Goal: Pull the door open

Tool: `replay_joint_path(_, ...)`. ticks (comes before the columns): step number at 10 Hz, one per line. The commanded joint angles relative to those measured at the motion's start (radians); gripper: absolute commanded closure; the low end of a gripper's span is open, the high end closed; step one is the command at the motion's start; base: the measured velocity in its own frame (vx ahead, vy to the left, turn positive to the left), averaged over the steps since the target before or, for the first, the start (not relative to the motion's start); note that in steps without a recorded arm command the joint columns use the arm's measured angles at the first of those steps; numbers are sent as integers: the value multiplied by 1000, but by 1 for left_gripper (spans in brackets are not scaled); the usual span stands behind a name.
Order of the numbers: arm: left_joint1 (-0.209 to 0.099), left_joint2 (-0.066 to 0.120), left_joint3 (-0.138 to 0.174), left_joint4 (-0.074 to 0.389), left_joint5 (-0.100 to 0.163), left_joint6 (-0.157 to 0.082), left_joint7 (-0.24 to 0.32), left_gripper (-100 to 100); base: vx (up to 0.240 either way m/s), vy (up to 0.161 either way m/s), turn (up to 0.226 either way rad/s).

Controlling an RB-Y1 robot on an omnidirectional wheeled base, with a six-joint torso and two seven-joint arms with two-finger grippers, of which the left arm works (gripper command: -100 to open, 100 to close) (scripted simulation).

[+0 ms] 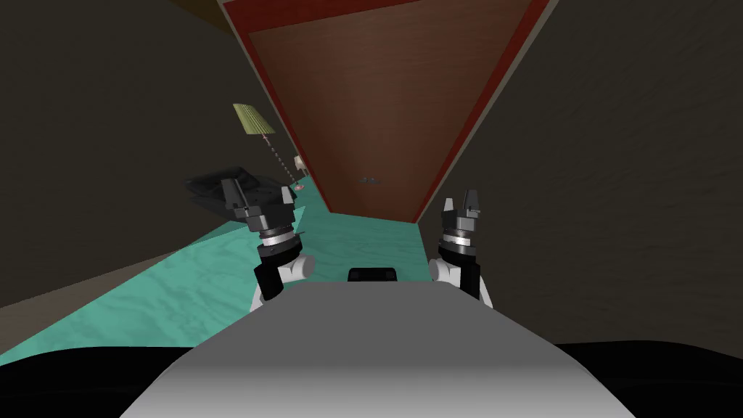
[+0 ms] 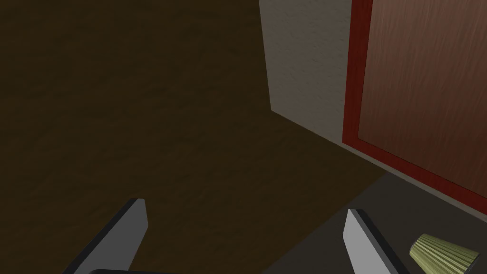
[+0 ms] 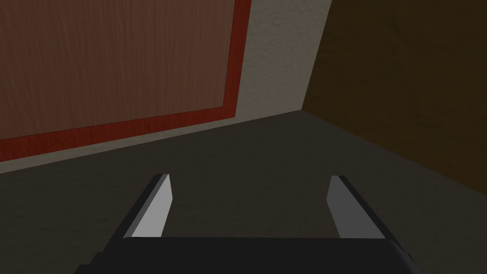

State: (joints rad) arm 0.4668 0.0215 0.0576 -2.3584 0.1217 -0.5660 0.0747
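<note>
Fingers (image 3: 154, 209) of right gripper (image 1: 462, 199) spread, empty; left gripper (image 1: 260, 190) likewise. Door (image 1: 377, 94) looks shut, straight ahead, with what seems its small grey handle (image 1: 369, 179) well beyond both grippers. Risks: the handle is small, so a reach may miss and jab the panel; the left arm could clip the lamp (image 1: 254, 118).

off to my left, a floor lamp (image 1: 254, 119) with a ribbed green shade stands near a dark seat (image 1: 212, 190), by the teal floor (image 1: 174, 287).
</note>
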Motion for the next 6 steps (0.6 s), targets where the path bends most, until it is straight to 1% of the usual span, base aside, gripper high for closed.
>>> replay_joint_path(1, -4, 9, -1, 30, 1, -6, 2, -100, 36, 79, -32)
replay_joint_path(2, -7, 14, -1, 49, 1, -10, 4, -100, 140, -6, -96)
replay_joint_path(3, -10, 19, -2, 69, 2, -13, 5, -100, 153, -61, -42)
replay_joint_path(4, -13, 25, -2, 93, 2, -18, 7, -100, 150, -55, -44)
replay_joint_path(6, -21, 39, -3, 149, 4, -29, 11, -100, 174, -17, -65)
